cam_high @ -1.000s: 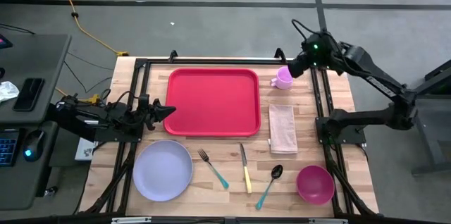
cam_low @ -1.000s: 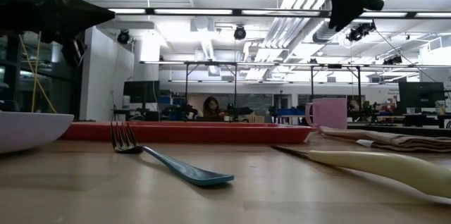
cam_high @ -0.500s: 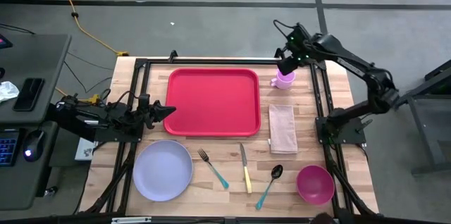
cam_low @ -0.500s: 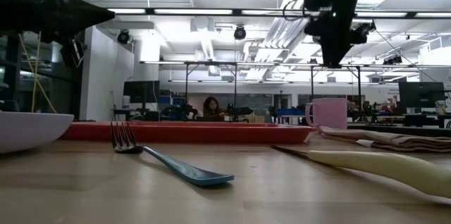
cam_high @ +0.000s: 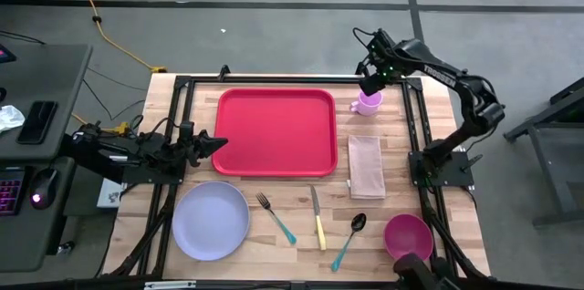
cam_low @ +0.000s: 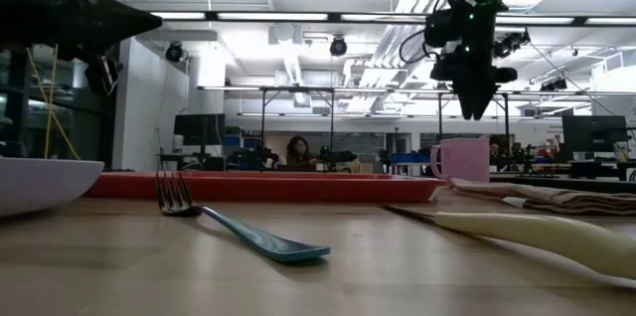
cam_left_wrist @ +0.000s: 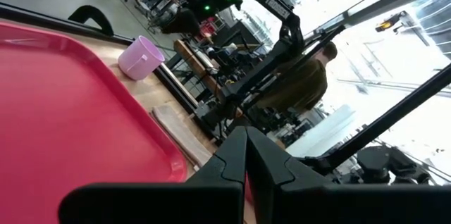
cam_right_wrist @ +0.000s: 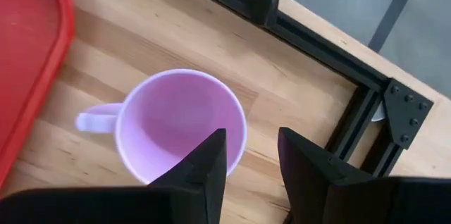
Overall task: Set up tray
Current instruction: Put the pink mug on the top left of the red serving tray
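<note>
We see the red tray [cam_high: 276, 131] lying flat at the back-centre of the wooden counter [cam_high: 401, 190], nothing on it. The right gripper [cam_high: 370, 84] hovers directly above the lilac mug [cam_high: 367, 102] just beside the tray's right rim, jaws parted and holding nothing. The left gripper [cam_high: 217, 142] waits at the tray's left edge, jaws closed, empty.

A light wooden table [cam_high: 401, 194] with a black frame fills the middle of the overhead frame. The tray [cam_high: 277, 131] lies at upper centre, a lavender mug [cam_high: 367, 102] just right of it, a folded cloth [cam_high: 366, 165] below that. Along the bottom: a lavender plate [cam_high: 210, 220], fork [cam_high: 275, 218], knife [cam_high: 318, 218], spoon [cam_high: 349, 240], and magenta bowl [cam_high: 407, 238].
</note>
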You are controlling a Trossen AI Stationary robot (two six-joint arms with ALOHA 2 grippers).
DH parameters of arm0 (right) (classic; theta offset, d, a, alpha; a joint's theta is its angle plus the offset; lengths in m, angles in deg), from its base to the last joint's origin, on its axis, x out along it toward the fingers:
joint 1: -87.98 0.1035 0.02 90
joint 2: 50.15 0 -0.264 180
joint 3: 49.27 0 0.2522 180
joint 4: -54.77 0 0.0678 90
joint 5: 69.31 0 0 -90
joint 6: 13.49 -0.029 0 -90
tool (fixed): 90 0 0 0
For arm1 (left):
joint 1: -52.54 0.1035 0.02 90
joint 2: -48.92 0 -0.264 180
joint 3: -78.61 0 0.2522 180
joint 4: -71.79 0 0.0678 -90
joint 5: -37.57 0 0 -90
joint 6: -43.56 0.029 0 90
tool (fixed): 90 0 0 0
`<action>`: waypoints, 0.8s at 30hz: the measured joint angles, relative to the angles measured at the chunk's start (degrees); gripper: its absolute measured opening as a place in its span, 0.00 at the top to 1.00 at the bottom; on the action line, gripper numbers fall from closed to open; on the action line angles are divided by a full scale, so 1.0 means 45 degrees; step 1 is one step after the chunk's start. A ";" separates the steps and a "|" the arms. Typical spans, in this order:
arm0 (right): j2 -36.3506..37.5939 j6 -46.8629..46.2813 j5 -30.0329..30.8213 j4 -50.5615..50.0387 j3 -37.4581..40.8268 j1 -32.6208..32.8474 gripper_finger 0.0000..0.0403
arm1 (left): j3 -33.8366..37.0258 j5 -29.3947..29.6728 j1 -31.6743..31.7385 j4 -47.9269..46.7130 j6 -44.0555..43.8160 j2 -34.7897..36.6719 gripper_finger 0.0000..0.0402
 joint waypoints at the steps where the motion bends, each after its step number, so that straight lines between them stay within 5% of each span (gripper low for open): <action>1: -0.0111 0.0000 -0.0025 -0.0046 0.0000 -0.0028 0.73 | 0.0000 0.0029 0.0000 -0.0038 0.0002 0.0000 0.90; 24: -0.2419 0.0175 -0.0018 -0.0201 0.0005 -0.0062 0.73 | 0.0000 0.0103 0.0000 -0.0069 0.0034 0.0000 0.90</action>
